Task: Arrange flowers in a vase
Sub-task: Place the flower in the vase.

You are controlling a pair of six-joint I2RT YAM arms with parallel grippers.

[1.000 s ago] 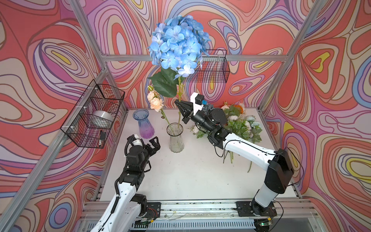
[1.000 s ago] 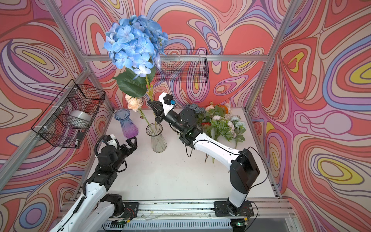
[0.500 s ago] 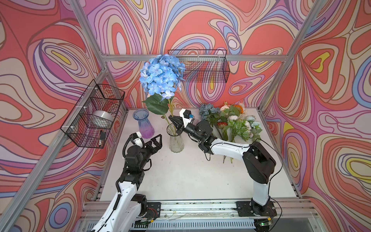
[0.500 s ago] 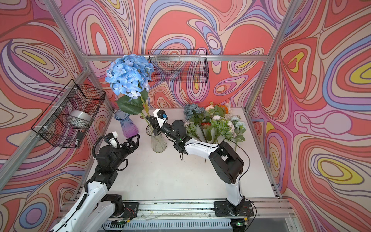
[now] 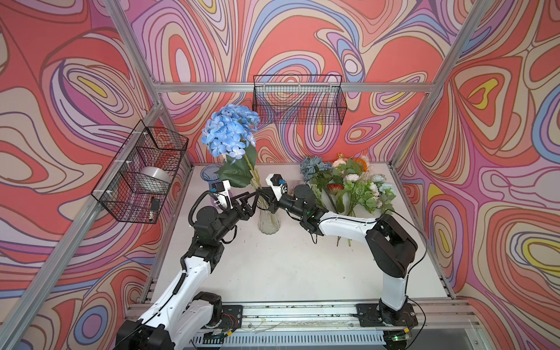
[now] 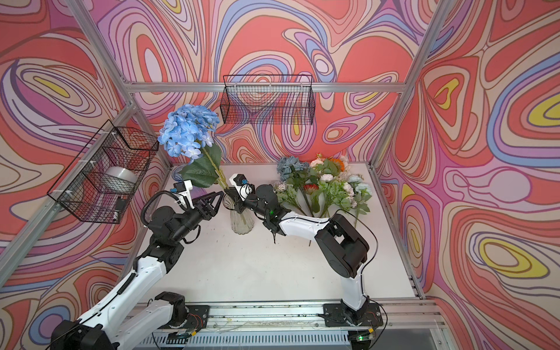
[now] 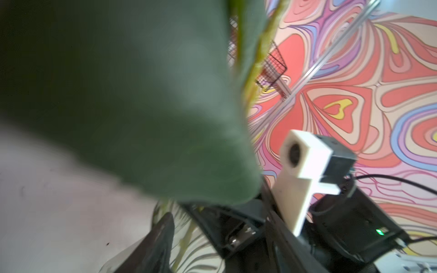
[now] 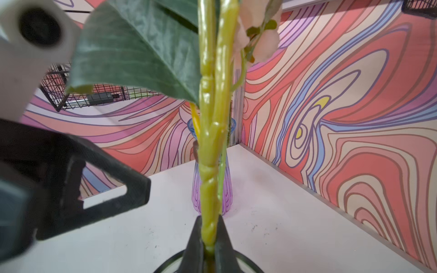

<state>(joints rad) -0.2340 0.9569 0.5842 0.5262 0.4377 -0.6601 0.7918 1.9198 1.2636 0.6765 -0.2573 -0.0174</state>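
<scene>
The blue hydrangea point(image 5: 230, 130) stands almost upright, with its yellow-green stem inside the clear glass vase point(image 5: 268, 222). The other flowers point(image 5: 348, 185) lie bunched on the worktop point(image 5: 272, 272), well apart from it.

place: robot lab test cell; signs: aluminium frame point(image 5: 206, 87) across upper centre; swirl-printed wall panels point(image 5: 303, 36) all round; wire basket point(image 5: 298, 100) upper centre; mounting rail point(image 5: 303, 312) along bottom edge

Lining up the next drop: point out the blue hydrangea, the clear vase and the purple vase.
blue hydrangea point(image 5: 230, 130): in a top view, middle of the bloom.
clear vase point(image 5: 269, 224): in a top view, glass body.
purple vase point(image 8: 228, 189): right wrist view, ribbed body beside the stems.
</scene>
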